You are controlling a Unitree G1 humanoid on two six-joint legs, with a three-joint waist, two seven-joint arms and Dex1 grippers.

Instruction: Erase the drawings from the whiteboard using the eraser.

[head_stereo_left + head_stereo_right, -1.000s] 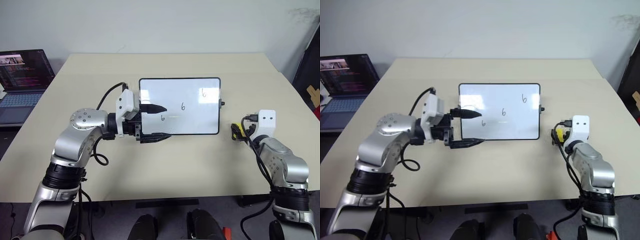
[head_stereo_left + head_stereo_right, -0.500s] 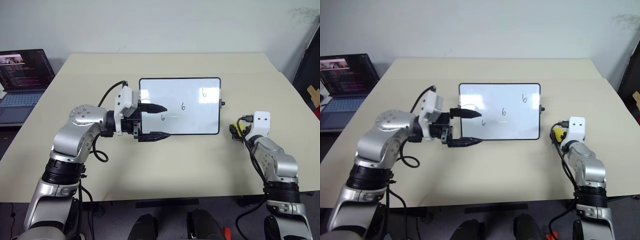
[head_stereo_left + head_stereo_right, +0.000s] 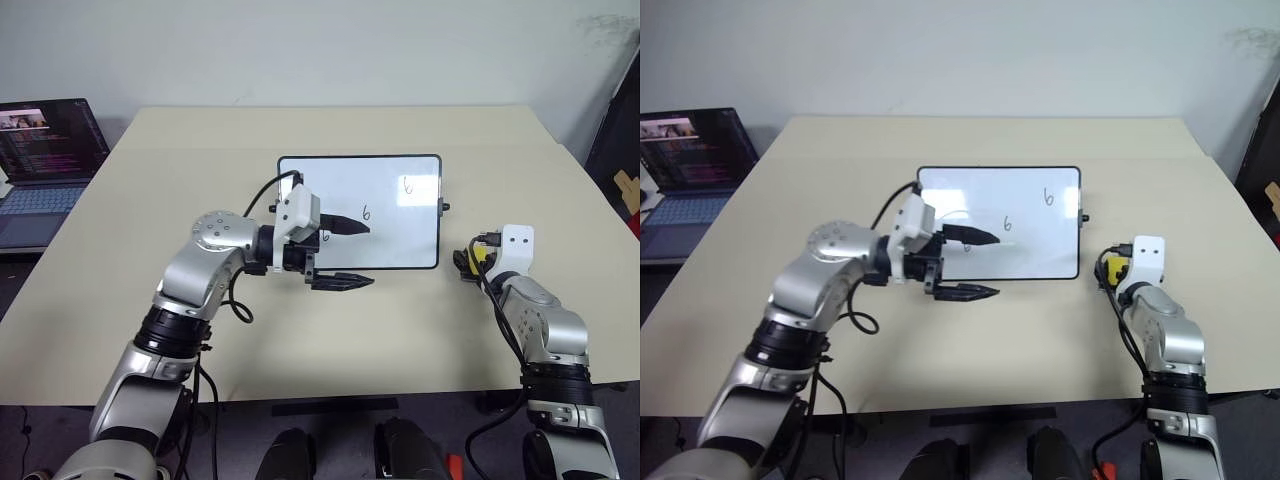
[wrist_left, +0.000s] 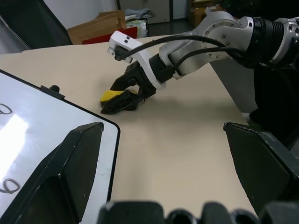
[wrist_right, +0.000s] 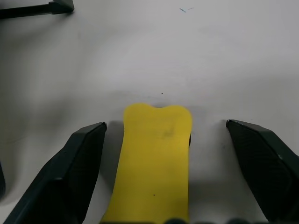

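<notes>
Nearest to you on the desk (image 3: 300,350), just off the right-hand end of the whiteboard (image 3: 395,200), your right gripper (image 5: 161,154) sits low with its fingers (image 5: 70,172) spread wide to either side of the eraser (image 5: 156,163). The yellow block lies flat on the desk between them, lengthwise along the gripper, with a clear gap of bare desk on each side, so nothing is gripped yet. That straddling pose reads as the set-up for a pinch across the eraser's narrow width; you would need to close evenly so the block does not skid out forward.

Your left gripper (image 3: 345,252) hangs at the near edge of the whiteboard, pointing along it toward the eraser end. It is wide open and empty: one finger lies over the white surface near the lowest of the drawings (image 3: 366,212), the other over the desk just in front of the frame. I judge it is there to steady the board while you wipe, though I cannot tell whether it touches the board.

On the whiteboard, the three small "6" marks are all unwiped, running from the near-middle up toward the far corner on the eraser's side.
</notes>
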